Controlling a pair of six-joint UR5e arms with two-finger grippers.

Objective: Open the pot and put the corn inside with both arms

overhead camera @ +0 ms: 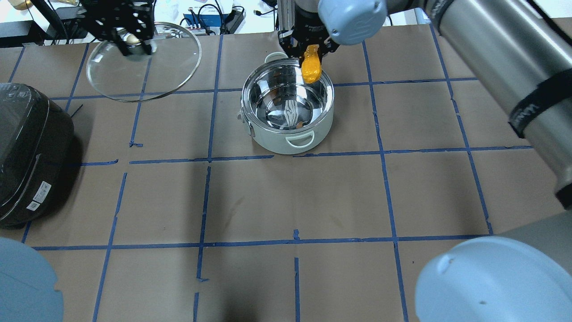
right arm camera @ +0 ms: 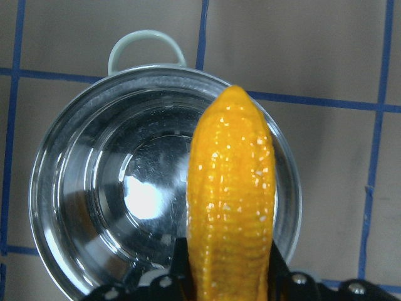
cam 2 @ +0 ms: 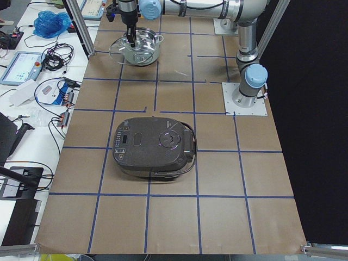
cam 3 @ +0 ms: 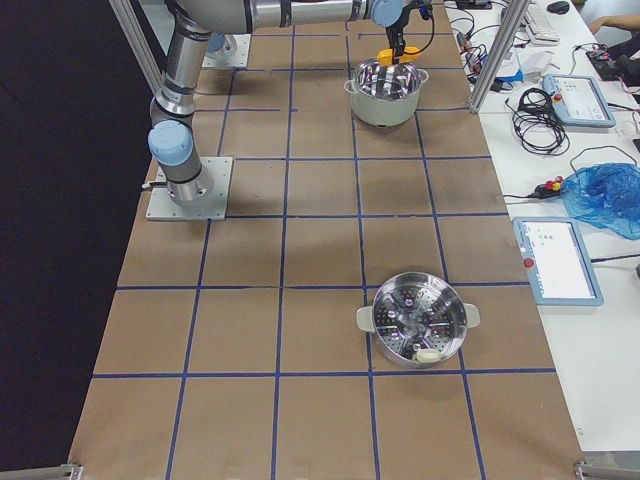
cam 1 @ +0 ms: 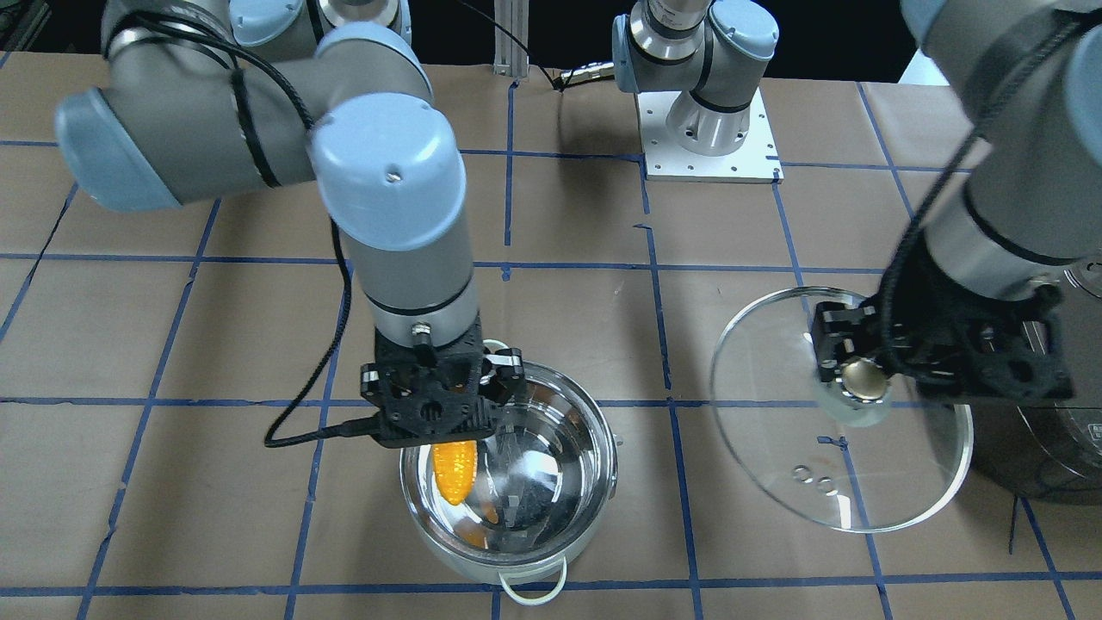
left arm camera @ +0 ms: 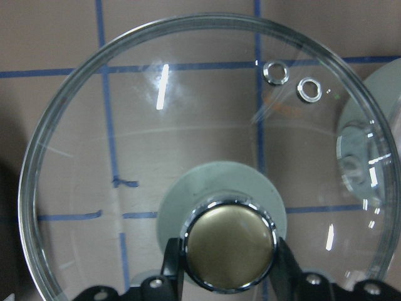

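Observation:
The open steel pot (cam 1: 604, 448) stands on the table with nothing in it, and also shows in the overhead view (overhead camera: 272, 142). My right gripper (cam 1: 455, 455) is shut on the orange-yellow corn (cam 1: 455, 472) and holds it tip down over the pot. In the right wrist view the corn (right arm camera: 233, 200) hangs over the pot's bowl (right arm camera: 94, 207). My left gripper (cam 1: 861, 381) is shut on the silver knob (left arm camera: 230, 244) of the glass lid (cam 1: 775, 422). It holds the lid off to the pot's left (overhead camera: 174, 67).
A dark grey rice cooker (overhead camera: 31, 147) (cam 1: 1050, 456) sits at the table's left, close under the left arm. A second steel pot with a steamer insert (cam 3: 418, 322) stands far off to the right. The left arm's base plate (cam 1: 710, 138) is behind the pot.

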